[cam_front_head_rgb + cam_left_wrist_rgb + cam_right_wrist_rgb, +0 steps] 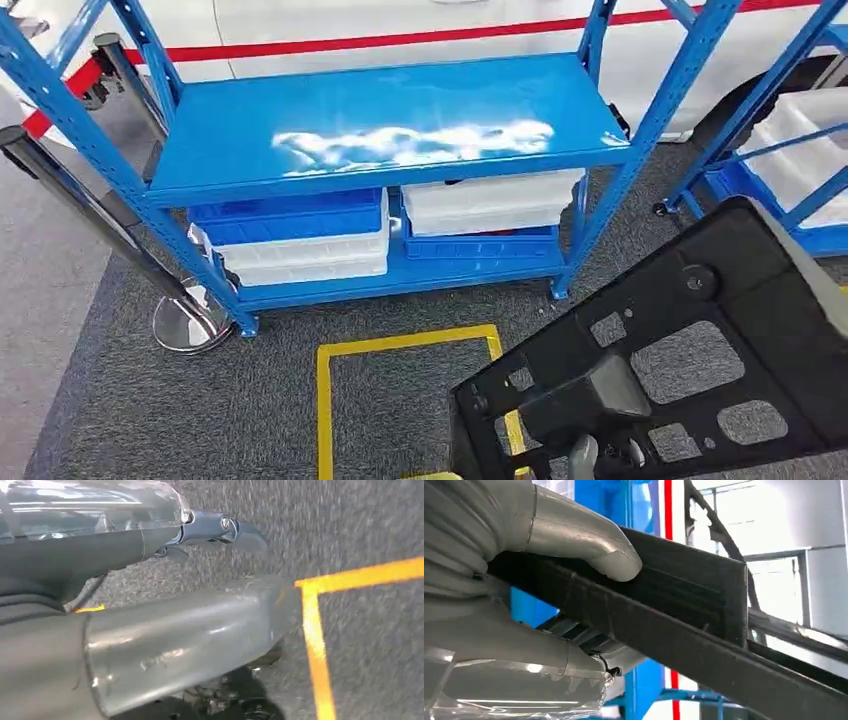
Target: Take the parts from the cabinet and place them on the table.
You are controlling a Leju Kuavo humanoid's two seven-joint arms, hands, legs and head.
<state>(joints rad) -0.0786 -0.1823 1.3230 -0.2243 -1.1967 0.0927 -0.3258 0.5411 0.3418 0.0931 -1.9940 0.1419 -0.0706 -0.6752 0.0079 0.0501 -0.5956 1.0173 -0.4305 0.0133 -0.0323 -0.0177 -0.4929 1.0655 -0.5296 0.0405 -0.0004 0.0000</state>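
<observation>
Clamped between the thumb and fingers of my right hand (pixel 544 580) was a flat black plastic panel with cut-out holes (pixel 690 360), filling the lower right of the head view. Behind it stood the blue metal shelving rack (pixel 390 130), across the top of the frame. My left hand (pixel 200 615) hung above grey carpet; it held nothing

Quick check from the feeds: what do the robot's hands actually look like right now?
The right hand has a grey ribbed cover and a thick, smooth silver-grey thumb. The left hand shows glossy grey finger shells, a blue-grey fingertip link with a screw, and clear plastic wrap.
</observation>
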